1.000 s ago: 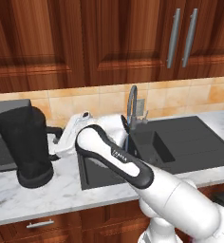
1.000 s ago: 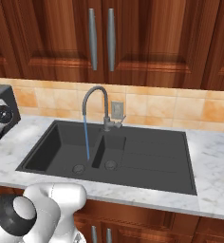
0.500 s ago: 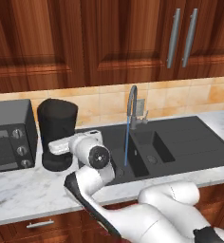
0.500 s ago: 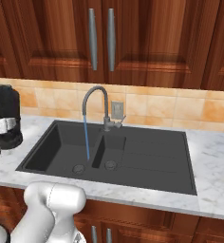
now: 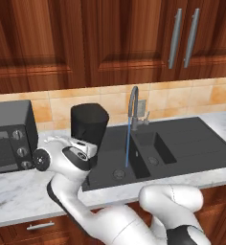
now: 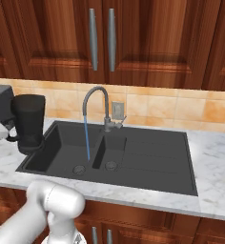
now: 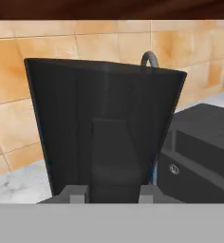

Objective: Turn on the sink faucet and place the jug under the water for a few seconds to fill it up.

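Fingers [image 7: 79, 193]: two small tips at the bottom of the hand view, one on each side of the jug's handle, close against it. They appeared spread just to the handle's width and pinching it, though actual contact was cut off at the frame edge, so grip is a judgement

Gripper [image 7: 114, 194] pointed level at the jug [image 7: 104, 128]. In the left base view the hand sat at the jug's [image 5: 88, 125] lower side, facing the sink

Jug stood upright, at or just above the bench [image 5: 19, 191], at the left rim of the sink [image 5: 182, 143] and right of the microwave [image 5: 9, 136]. In the right base view the jug [image 6: 28, 121] was at the basin's left edge, well apart from the water

Faucet [image 5: 132, 103] was on: thin blue stream of water [image 5: 128, 143] fell straight into the large bowl beside the drain. The jug was not yet under it

Handling, judged: tall, stiff, smooth-walled, wider at top, so top-heavy and apt to swing about a narrow pinch. Light while empty, noticeably heavier once filled. The handle was the sensible hold; the tapered wall looked too broad and slick for these fingers. Keep it upright through the carry
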